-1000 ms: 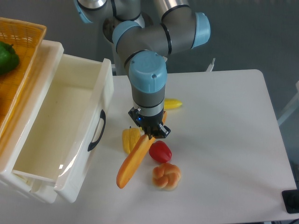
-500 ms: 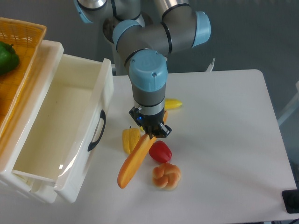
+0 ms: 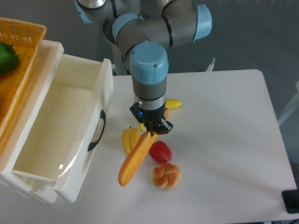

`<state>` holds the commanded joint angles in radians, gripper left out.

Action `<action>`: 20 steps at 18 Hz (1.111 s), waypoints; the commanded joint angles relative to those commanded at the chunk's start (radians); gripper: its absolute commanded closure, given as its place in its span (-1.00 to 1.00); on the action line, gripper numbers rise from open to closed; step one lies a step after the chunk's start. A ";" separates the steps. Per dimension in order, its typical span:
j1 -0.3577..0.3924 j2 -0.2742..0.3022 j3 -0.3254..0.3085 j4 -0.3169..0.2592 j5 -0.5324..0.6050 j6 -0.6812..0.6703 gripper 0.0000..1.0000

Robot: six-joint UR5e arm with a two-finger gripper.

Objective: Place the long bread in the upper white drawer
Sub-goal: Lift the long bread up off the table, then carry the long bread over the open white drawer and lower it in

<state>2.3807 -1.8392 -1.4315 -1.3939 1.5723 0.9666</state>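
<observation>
My gripper (image 3: 151, 132) is shut on the upper end of the long bread (image 3: 135, 159), an orange-tan loaf that hangs tilted down to the left, lifted above the table. The upper white drawer (image 3: 60, 133) stands pulled open to the left, with a dark curved handle (image 3: 97, 130) on its front. The bread's lower end is just right of the drawer's front wall. The inside of the drawer shows nothing in it.
A yellow pepper (image 3: 130, 139), a red pepper (image 3: 160, 151) and a round knotted bun (image 3: 167, 176) lie under and beside the bread. A yellow banana (image 3: 173, 103) lies behind the gripper. An orange woven basket (image 3: 16, 60) with a green pepper (image 3: 7, 58) sits at the far left.
The arm has risen slightly, lifting the long bread a little higher; it stays held at the same tilt.
</observation>
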 joint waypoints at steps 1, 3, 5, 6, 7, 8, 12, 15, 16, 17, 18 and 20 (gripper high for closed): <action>0.000 -0.002 0.022 -0.035 0.002 -0.005 1.00; 0.002 0.002 0.048 -0.080 0.002 -0.008 1.00; 0.006 0.024 0.063 -0.129 0.002 -0.012 1.00; 0.009 0.032 0.071 -0.155 0.003 -0.019 1.00; 0.015 0.040 0.080 -0.175 0.002 -0.034 1.00; 0.017 0.049 0.083 -0.192 0.000 -0.061 1.00; 0.011 0.071 0.083 -0.206 -0.057 -0.173 1.00; 0.008 0.109 0.074 -0.246 -0.069 -0.187 1.00; 0.006 0.129 0.072 -0.263 -0.084 -0.196 1.00; 0.005 0.141 0.072 -0.267 -0.098 -0.197 1.00; 0.005 0.150 0.072 -0.273 -0.109 -0.197 1.00; 0.002 0.172 0.071 -0.296 -0.120 -0.197 1.00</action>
<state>2.3823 -1.6675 -1.3606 -1.6903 1.4527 0.7701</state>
